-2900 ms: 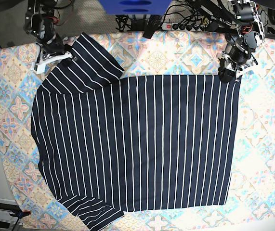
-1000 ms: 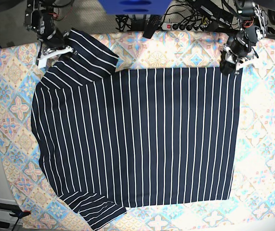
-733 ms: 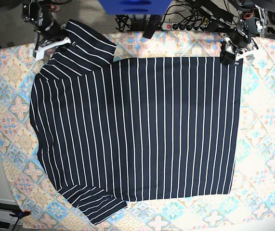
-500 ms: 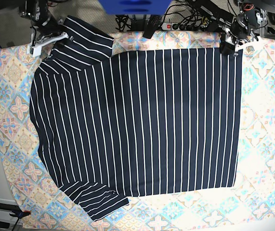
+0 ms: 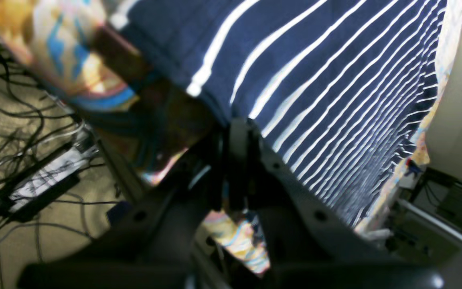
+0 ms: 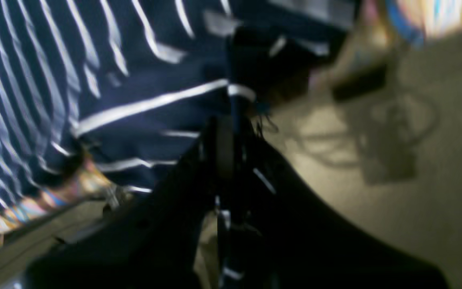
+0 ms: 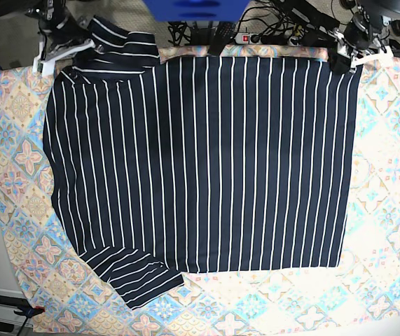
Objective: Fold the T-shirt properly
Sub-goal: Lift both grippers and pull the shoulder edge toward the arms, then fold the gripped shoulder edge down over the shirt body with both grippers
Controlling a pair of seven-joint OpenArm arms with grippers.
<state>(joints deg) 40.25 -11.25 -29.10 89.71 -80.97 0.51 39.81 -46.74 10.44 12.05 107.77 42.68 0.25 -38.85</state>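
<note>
I'm seeing the dark navy, white-striped fabric T-shirt (image 7: 200,161) lying flat, filling mid-frame on the pastel diamond-patterned tablecloth (image 7: 389,210). At top right, left gripper (image 7: 345,61) is clenching its corner; top left, right gripper (image 7: 58,50) is clenching the sleeve. Spreading step, I'm judging; next, release and start folding.

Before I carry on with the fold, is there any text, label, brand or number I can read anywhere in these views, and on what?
None can be read.
T-shirt: white stripes only, no print or tag showing.
Tablecloth: diamond pattern only, no words.
Power strip behind the table: any markings are too small to read.
Box-like object on the floor, left wrist view: dark marks on it, too blurred to read.
</note>
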